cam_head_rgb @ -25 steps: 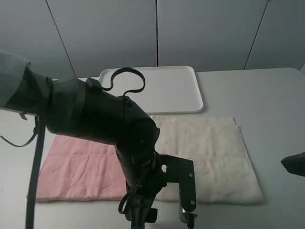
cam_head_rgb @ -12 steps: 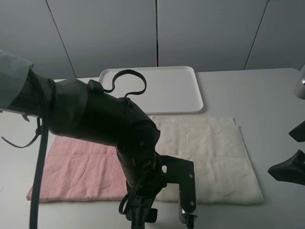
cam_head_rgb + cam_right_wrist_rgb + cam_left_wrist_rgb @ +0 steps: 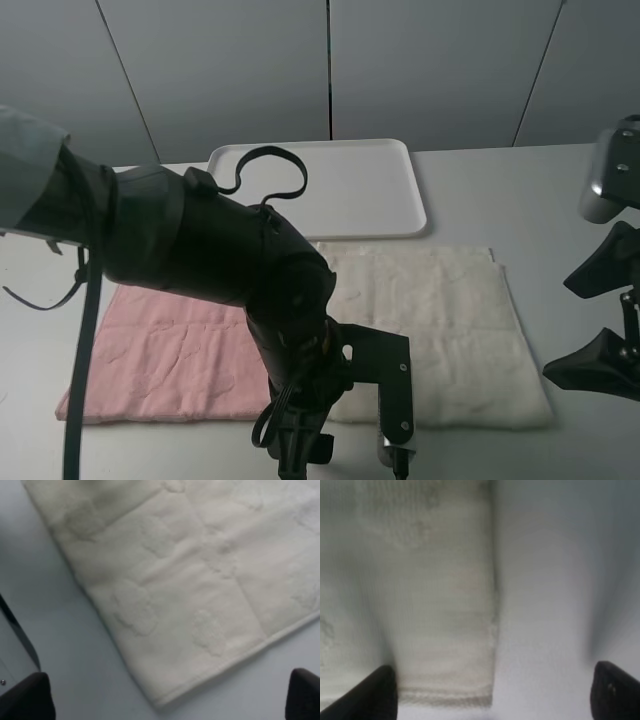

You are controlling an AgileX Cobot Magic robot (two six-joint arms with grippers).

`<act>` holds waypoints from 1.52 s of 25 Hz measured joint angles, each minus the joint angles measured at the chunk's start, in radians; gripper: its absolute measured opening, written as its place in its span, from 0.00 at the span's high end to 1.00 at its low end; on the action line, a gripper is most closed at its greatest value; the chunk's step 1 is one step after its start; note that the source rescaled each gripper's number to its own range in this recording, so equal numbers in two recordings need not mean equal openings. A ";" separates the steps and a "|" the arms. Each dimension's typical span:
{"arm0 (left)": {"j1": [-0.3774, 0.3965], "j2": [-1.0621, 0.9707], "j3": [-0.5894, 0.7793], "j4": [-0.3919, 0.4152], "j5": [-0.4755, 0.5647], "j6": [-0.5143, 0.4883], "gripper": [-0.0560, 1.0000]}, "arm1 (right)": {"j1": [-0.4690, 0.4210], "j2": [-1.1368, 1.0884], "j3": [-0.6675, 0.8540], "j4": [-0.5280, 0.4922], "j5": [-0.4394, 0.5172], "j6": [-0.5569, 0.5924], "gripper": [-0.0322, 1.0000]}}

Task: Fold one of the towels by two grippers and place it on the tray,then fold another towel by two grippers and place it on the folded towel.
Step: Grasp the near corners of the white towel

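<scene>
A pale pink terry towel lies flat at left. The left gripper, jaws wide open, hovers over a corner of the cream terry towel, spread before the flat white plastic tray. The right gripper, likewise open, hangs beside its right edge. Uneven pinches would likely skew the fold.

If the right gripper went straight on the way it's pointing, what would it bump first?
Probably the cream towel, near its corner: the open right gripper looks down on it. Bare table lies close beside, though.
</scene>
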State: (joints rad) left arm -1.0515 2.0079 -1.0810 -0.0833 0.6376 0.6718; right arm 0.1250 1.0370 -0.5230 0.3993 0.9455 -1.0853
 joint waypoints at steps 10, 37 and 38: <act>0.000 0.000 0.000 0.000 -0.001 0.004 0.01 | 0.137 0.127 0.000 -0.032 -0.028 -0.022 0.00; 0.000 0.000 0.000 0.000 -0.001 0.007 0.01 | 0.322 0.477 0.115 -0.097 -0.352 -0.032 0.00; 0.000 0.000 0.000 0.000 -0.001 0.007 0.01 | 0.322 0.485 0.115 -0.097 -0.357 -0.032 0.00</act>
State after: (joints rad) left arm -1.0515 2.0079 -1.0810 -0.0833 0.6370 0.6791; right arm 0.4475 1.5218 -0.4083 0.3023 0.5880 -1.1177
